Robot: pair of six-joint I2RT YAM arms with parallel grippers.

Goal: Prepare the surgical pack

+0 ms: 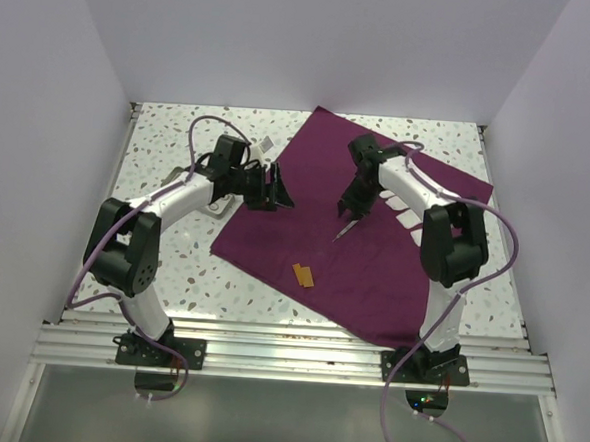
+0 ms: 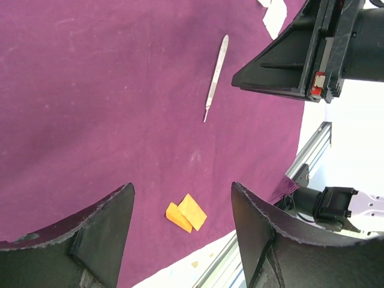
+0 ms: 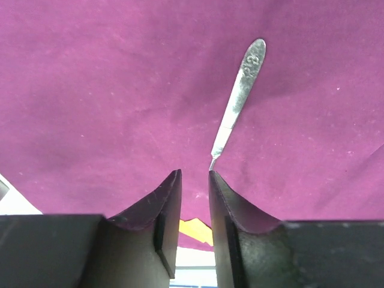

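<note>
The purple cloth point(image 1: 373, 256) is lying spread open and flat on the speckled tabletop point(image 1: 172, 264). It is turned like a diamond, with one corner pointing to the far side and its near corner reaching the metal rail in front of the right arm. A slim metal instrument point(image 1: 344, 231) is lying loose on the middle of the cloth, nothing gripping it. The right tool point(image 1: 352, 212) is hanging just above the instrument's far end. In the right wrist view its two fingers are standing only narrowly apart and holding nothing point(image 3: 194, 174). The instrument point(image 3: 237, 102) is stretching away from them across the cloth point(image 3: 90, 90), its thin end lying just beyond the tip of one finger and its rounded, stamped end pointing away. The left tool point(image 1: 277, 190) is hovering at the left edge of the cloth with its fingers spread wide and nothing between them. From its own camera point(image 2: 182, 187) it is looking across the cloth point(image 2: 90, 90) at the instrument point(image 2: 215, 75), which is lying well apart from it and nearer the right arm. A small folded orange piece point(image 1: 303, 275) is sitting on the cloth toward the near edge, apart from the instrument and showing between the left fingers point(image 2: 186, 213). A few white scraps point(image 1: 407, 220) are lying on the cloth beside the right arm, partly hidden by it.
</note>
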